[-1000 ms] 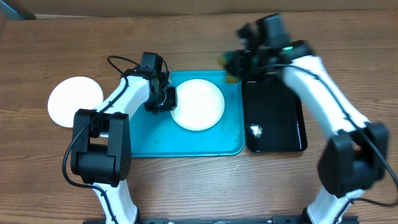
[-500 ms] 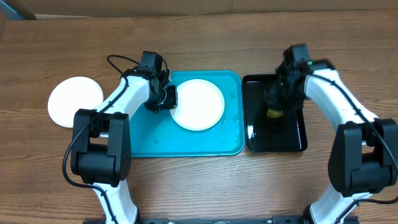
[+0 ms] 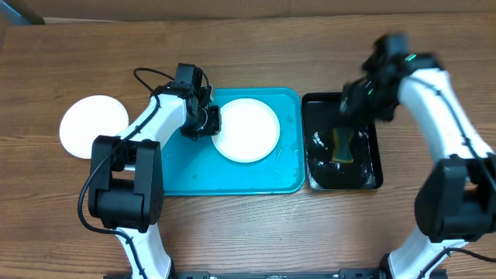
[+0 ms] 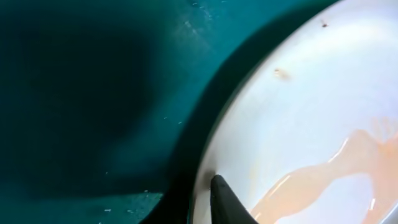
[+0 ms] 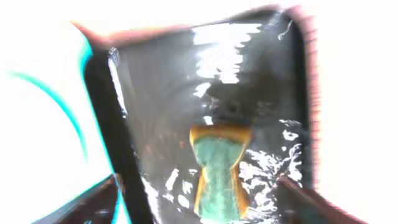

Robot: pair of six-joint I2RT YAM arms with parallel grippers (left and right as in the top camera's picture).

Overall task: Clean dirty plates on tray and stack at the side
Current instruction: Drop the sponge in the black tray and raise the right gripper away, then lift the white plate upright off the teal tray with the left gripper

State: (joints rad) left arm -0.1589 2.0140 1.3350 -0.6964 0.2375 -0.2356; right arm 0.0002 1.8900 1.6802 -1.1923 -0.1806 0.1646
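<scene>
A white plate (image 3: 246, 130) lies on the turquoise tray (image 3: 194, 174). My left gripper (image 3: 211, 122) is shut on the plate's left rim. In the left wrist view one dark fingertip (image 4: 222, 193) rests on top of that rim, the other finger is just outside it, and an orange-brown smear (image 4: 323, 180) shows on the plate (image 4: 311, 93). A second white plate (image 3: 93, 126) sits on the table to the left of the tray. My right gripper (image 3: 361, 105) hangs open over the black tray; its fingers (image 5: 93, 199) stand wide apart with nothing held.
A green-and-yellow sponge (image 3: 342, 146) lies loose in the wet black tray (image 3: 365, 167), right of the turquoise tray; the right wrist view shows the sponge (image 5: 221, 171) below the spread fingers. Bare wood table surrounds both trays.
My right gripper carried the sponge from the turquoise tray's back corner to the black tray, opened and let it drop there, then drew up and right. The left arm has not moved.
</scene>
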